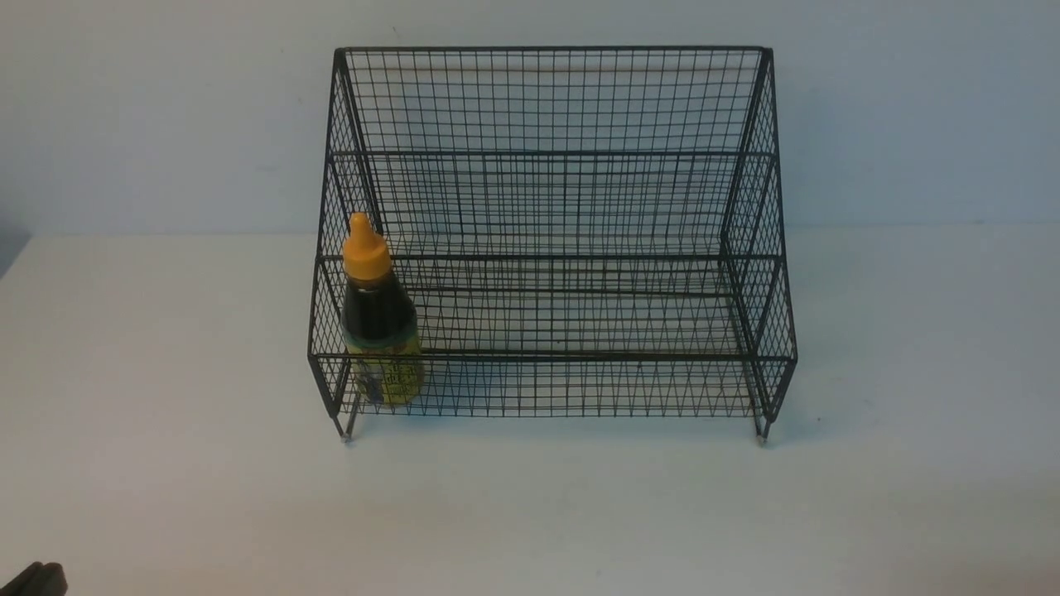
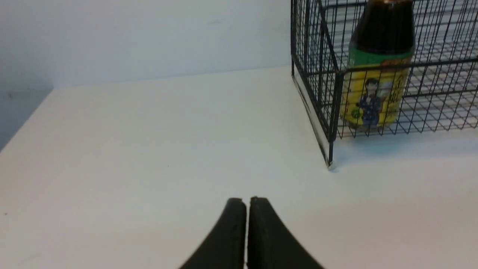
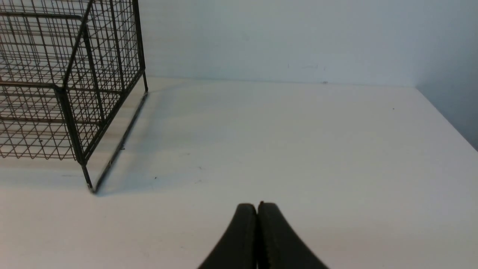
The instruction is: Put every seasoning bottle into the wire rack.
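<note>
The black wire rack (image 1: 551, 108) stands at the back middle of the white table. One seasoning bottle (image 1: 379, 319) with an orange-yellow cap and a yellow label stands upright inside the rack's lowest tier, at its left end. It also shows in the left wrist view (image 2: 377, 67), behind the rack's front mesh (image 2: 321, 67). My left gripper (image 2: 246, 200) is shut and empty, low over the table, well short of the rack's left front foot. My right gripper (image 3: 257, 205) is shut and empty, off the rack's right front corner (image 3: 71, 112). No other bottle shows.
The white table (image 1: 166, 414) runs to a pale wall behind the rack. A dark bit of my left arm (image 1: 33, 581) shows at the bottom left corner of the front view. The table's right edge shows in the right wrist view (image 3: 448, 119).
</note>
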`<action>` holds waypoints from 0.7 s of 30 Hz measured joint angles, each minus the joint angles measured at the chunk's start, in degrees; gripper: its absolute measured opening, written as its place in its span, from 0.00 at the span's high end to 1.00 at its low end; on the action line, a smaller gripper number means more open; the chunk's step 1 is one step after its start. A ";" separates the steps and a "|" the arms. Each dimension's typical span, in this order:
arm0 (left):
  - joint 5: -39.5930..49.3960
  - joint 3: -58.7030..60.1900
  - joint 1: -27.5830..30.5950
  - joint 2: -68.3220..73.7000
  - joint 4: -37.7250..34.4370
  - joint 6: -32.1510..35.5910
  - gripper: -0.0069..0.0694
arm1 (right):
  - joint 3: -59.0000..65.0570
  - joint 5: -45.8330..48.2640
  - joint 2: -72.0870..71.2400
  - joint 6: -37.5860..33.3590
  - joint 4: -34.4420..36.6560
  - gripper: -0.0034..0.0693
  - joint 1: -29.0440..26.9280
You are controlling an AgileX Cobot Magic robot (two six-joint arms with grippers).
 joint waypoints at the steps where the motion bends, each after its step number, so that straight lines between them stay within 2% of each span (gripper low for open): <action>1: 1.69 0.00 0.04 0.00 0.00 0.00 0.92 | 0.00 0.00 0.00 0.00 0.00 0.97 0.00; 21: 3.87 0.00 0.04 0.00 -0.20 0.14 0.92 | 0.00 0.00 0.00 0.00 0.00 0.97 0.00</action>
